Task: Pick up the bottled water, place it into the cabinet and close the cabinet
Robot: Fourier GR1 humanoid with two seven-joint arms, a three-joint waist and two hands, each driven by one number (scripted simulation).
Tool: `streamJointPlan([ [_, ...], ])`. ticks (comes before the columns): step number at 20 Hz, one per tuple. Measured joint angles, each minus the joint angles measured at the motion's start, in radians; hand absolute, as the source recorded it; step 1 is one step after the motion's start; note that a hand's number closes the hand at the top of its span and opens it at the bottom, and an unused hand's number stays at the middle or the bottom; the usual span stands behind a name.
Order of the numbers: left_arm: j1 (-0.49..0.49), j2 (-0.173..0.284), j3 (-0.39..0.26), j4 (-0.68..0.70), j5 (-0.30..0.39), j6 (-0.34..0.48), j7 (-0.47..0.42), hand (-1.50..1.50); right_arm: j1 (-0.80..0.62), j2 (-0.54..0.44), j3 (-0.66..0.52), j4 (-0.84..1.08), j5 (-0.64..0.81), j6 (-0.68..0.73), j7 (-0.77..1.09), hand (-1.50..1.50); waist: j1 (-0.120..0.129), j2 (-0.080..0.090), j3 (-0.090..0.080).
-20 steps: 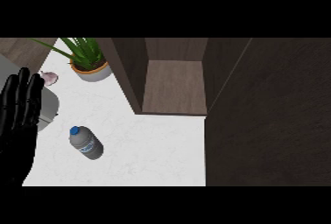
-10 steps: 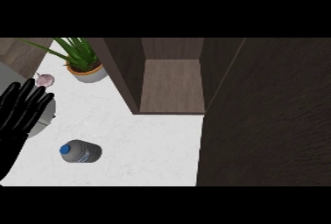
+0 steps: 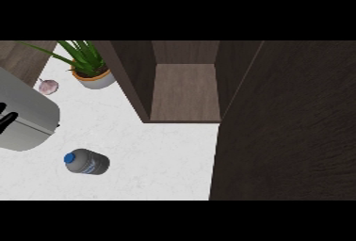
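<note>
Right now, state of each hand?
Left hand: only fingertips at the view's left edge, holding nothing visible; open or shut cannot be told.
Right hand: not in view.

I have only the one head view, looking steeply down onto the white counter (image 3: pixel 167 155) from above, close enough that the counter top fills the left and middle of the frame. It faces toward twelve o'clock, where the open cabinet (image 3: pixel 184 89) sits with its shelf seen from above, and its dark door (image 3: pixel 292 127) takes up the whole side from one to five o'clock. The potted plant (image 3: pixel 90 70) marks eleven o'clock, the bottled water (image 3: pixel 87 162) lies at about eight o'clock, and a grey appliance (image 3: pixel 24 117) cuts in from nine o'clock.
</note>
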Motion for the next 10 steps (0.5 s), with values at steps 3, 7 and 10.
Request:
streamJointPlan([
  [3,-0.001,0.02,0.031,-0.012,0.048,0.012,0.054,-1.5,0.019,0.01,0.038,-0.053,0.025,-0.011,0.037,-1.5,-0.002,0.001,0.0],
  [7,0.01,0.038,0.075,-0.011,0.085,0.002,0.103,-1.5,-0.005,0.032,0.103,-0.071,0.051,-0.046,0.096,-1.5,-0.002,0.001,0.0],
  [10,0.03,0.021,0.085,0.0,0.054,-0.042,0.111,-1.5,-0.015,0.04,0.133,-0.067,0.062,-0.061,0.108,-1.5,-0.003,0.001,0.0],
])
